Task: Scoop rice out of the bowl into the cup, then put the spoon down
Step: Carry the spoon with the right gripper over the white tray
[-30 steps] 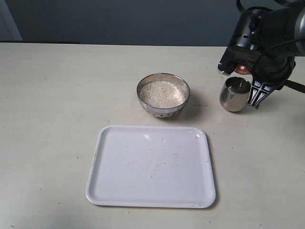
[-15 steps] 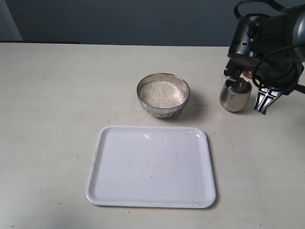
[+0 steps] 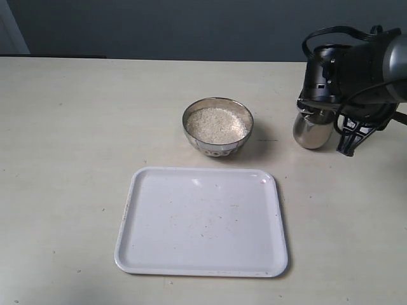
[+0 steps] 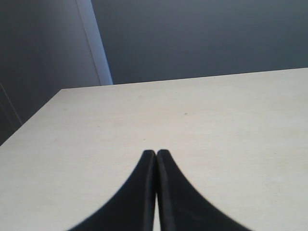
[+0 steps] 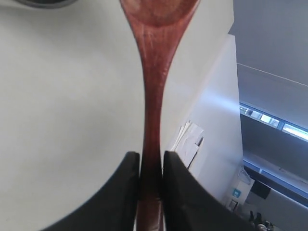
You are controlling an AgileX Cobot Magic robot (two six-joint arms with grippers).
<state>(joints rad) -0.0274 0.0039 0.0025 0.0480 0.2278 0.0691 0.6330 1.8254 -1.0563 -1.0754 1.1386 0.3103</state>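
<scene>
The metal bowl (image 3: 218,141) stands mid-table, filled with white rice (image 3: 216,124). To its right is the small steel cup (image 3: 311,133), partly covered by my right arm (image 3: 350,73), which hangs directly over its rim. In the right wrist view my right gripper (image 5: 151,156) is shut on the slim handle of the reddish-brown wooden spoon (image 5: 153,96). The spoon's oval bowl (image 5: 159,9) lies at the frame edge beside a dark curved rim. The arm hides the spoon in the exterior view. My left gripper (image 4: 156,153) is shut on nothing, above bare table.
A white rectangular tray (image 3: 140,254) lies in front of the bowl, with a few specks on it. The table's far edge meets a dark wall. The far table edge is close behind the cup.
My right arm has swung and rolled over the cup. The spoon's red bowl, visible above the cup a second ago, is now hidden. Bowl, cup and tray have not moved.
</scene>
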